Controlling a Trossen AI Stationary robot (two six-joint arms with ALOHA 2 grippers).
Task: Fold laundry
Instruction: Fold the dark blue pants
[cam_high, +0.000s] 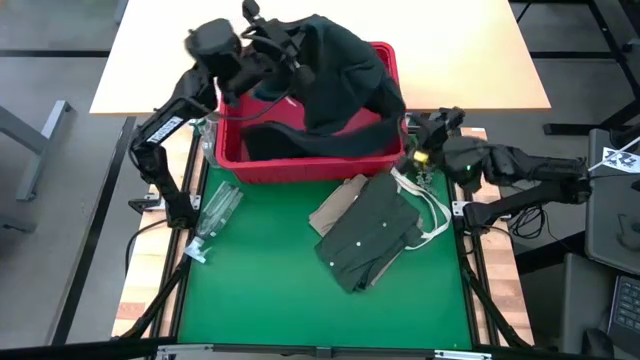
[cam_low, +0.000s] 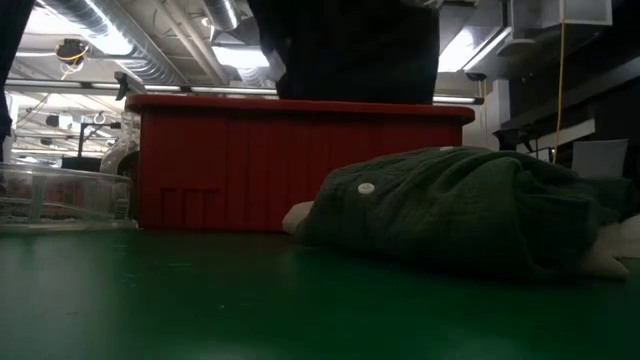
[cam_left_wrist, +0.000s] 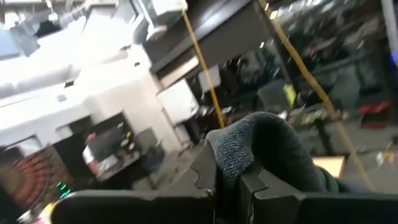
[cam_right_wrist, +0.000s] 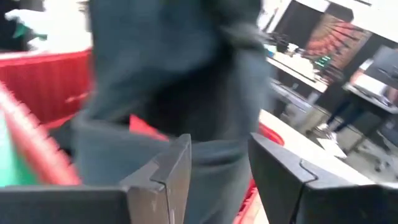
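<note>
1. Jaws of the left gripper (cam_left_wrist: 227, 180) clench a fold of the dark garment (cam_high: 335, 70), lifting it above the red basket (cam_high: 310, 160), likely to free it.
2. Right gripper (cam_right_wrist: 217, 177) waits released just before the hanging cloth.
3. Olive-green shirt (cam_high: 375, 230) lies on the bench (cam_high: 270, 290), apart from both.

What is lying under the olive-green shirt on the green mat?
A tan garment sticks out from under the olive-green shirt toward the red basket, and a whitish strap shows on its other side. The rest underneath is covered.
</note>
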